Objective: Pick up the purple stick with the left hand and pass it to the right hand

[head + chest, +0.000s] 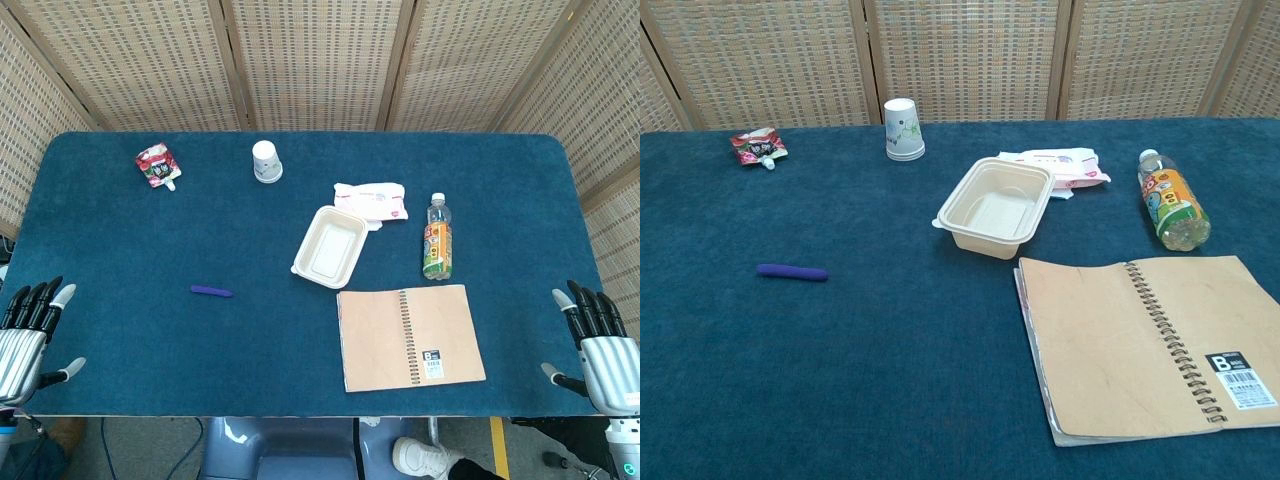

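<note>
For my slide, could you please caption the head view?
Both hands, left and right, wait open at the table edge; purple stick lies untouched.

My left hand [30, 335] sits at the lower left corner of the head view, back plate facing up toward the camera. Its dark fingers [35, 300] stand straight and close together, tips pointing away from me, and the thumb sticks out sideways below them, toward the inside. Nothing lies between the fingers and the thumb.

My right hand [600, 350] mirrors it at the lower right corner. Its fingers [590, 305] are likewise straight and slightly fanned, with the thumb jutting inward below them, and it grips nothing. I see only a short stretch of wrist beneath each hand. The chest view shows neither hand.
</note>
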Available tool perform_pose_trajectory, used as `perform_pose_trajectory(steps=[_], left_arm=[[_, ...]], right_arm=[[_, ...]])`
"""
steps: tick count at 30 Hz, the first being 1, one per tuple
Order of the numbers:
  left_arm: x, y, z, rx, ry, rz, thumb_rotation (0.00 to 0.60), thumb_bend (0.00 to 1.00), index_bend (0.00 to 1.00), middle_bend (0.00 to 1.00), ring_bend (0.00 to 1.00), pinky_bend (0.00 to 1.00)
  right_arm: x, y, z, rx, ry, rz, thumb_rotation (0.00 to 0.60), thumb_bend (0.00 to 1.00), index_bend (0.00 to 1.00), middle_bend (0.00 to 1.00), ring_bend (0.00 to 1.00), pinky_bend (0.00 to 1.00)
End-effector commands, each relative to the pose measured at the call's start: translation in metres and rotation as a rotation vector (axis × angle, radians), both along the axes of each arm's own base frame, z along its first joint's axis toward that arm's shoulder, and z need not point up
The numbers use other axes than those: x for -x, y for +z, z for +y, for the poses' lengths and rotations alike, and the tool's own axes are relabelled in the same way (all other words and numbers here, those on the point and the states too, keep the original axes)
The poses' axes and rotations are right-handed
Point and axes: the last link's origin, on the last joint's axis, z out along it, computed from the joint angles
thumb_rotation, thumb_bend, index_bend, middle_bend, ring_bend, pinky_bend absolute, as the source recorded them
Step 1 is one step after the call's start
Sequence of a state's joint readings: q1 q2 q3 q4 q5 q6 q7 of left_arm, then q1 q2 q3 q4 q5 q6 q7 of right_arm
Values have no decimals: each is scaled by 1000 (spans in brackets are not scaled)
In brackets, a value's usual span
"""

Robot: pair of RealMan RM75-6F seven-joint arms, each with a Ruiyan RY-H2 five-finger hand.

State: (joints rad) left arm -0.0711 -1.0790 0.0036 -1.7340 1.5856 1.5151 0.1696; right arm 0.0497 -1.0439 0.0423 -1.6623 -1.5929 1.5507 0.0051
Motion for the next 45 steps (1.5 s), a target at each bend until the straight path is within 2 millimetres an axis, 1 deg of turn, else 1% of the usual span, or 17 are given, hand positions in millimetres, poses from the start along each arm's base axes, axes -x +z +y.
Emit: perform_pose_trajectory(steps=[1, 6, 8, 10, 11, 13, 15, 16, 18, 19, 20, 22, 24, 29, 31, 36, 45], left_arm=[[0, -1, 0, 3, 3, 0, 600, 0, 0, 0, 0, 0], [0, -2, 0, 12, 6, -4, 600, 3, 0, 0, 0, 0], [1, -4, 3, 28, 3, 0, 600, 15, 0, 0, 0, 0], [0, -8, 10, 50, -3, -2, 600, 44, 30, 0, 0, 0], [-1, -11, 16, 61, -11, -10, 600, 63, 52, 0, 0, 0], [-5, -19, 34, 82, -34, -21, 600, 143, 141, 0, 0, 0], [-10, -29, 52, 107, -53, -28, 600, 187, 234, 0, 0, 0], [-13, -34, 60, 116, -64, -28, 600, 200, 282, 0, 0, 0], [-21, -45, 79, 130, -95, -1, 600, 220, 330, 0, 0, 0], [-23, -49, 85, 136, -98, 5, 600, 237, 357, 0, 0, 0], [-26, -55, 92, 145, -101, 9, 600, 243, 375, 0, 0, 0], [-33, -72, 113, 176, -106, 17, 600, 255, 409, 0, 0, 0], [-35, -88, 129, 200, -98, 39, 600, 264, 429, 0, 0, 0], [-40, -118, 154, 259, -88, 63, 600, 329, 465, 0, 0, 0], [-39, -126, 160, 271, -86, 79, 600, 350, 473, 0, 0, 0], [-39, -143, 168, 295, -76, 104, 600, 356, 476, 0, 0, 0], [-43, -160, 175, 320, -71, 129, 600, 356, 481, 0, 0, 0]], right_arm=[[0, 0, 0, -1, 0, -2, 600, 0, 2, 0, 0, 0], [0, 0, 0, -2, 0, -6, 600, 0, 2, 0, 0, 0], [1, 0, 0, -4, -3, -15, 600, 0, 1, 0, 0, 0], [1, 0, 0, -6, -5, -22, 600, 0, 0, 0, 0, 0], [1, 0, -1, -5, -4, -22, 600, 0, 0, 0, 0, 0], [1, 1, -1, -2, -1, -23, 600, 0, 0, 0, 0, 0], [1, 1, -1, -3, -3, -27, 600, 0, 0, 0, 0, 0], [1, 1, -2, -3, -5, -29, 600, 0, 0, 0, 0, 0], [2, 1, -3, -5, -11, -32, 600, 0, 0, 0, 0, 0], [3, 1, -3, -6, -14, -32, 600, 0, 0, 0, 0, 0], [3, 1, -4, -7, -16, -32, 600, 0, 0, 0, 0, 0], [5, 1, -5, -11, -24, -34, 600, 0, 0, 0, 0, 0], [6, 1, -6, -15, -32, -37, 600, 0, 0, 0, 0, 0], [8, 0, -9, -20, -41, -39, 600, 0, 0, 0, 0, 0], [9, 0, -9, -21, -44, -40, 600, 0, 0, 0, 0, 0], [11, 0, -11, -28, -55, -41, 600, 0, 0, 0, 0, 0], [11, -1, -11, -36, -56, -45, 600, 0, 2, 0, 0, 0]])
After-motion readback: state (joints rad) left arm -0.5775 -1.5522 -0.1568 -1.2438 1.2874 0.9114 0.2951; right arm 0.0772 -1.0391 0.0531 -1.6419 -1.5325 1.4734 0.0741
